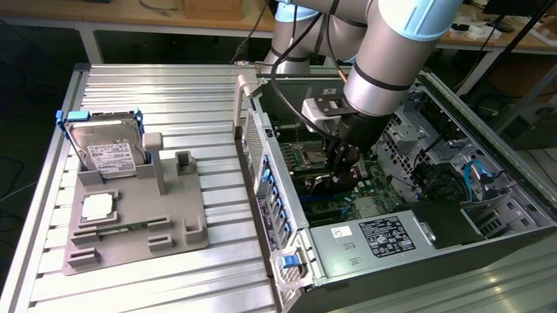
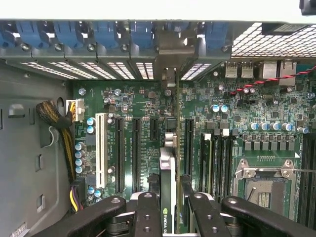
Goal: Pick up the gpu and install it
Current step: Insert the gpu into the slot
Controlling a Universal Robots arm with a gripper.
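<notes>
In the exterior view, the hand [image 1: 346, 171] reaches inside the open computer case [image 1: 435, 235]. In the wrist view, the hand [image 2: 170, 206], partly closed, grips the gpu [image 2: 167, 170] edge-on over the motherboard [image 2: 133, 98] slots; pickup looks done, seating seemingly unfinished

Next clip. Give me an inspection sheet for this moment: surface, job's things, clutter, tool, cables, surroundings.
Surface: ribbed metal table carrying a grey tray and an open PC case.
Job's things: gpu held edge-on over the motherboard slots; cannot tell whether it is seated.
Clutter: hard drive upright in the tray; chip lying flat in it.
Tool: tool shut on the gpu, inside the case.
Cables: blue cable in the case; yellow-black bundle beside the motherboard.
Surroundings: wooden benches behind the table.
</notes>
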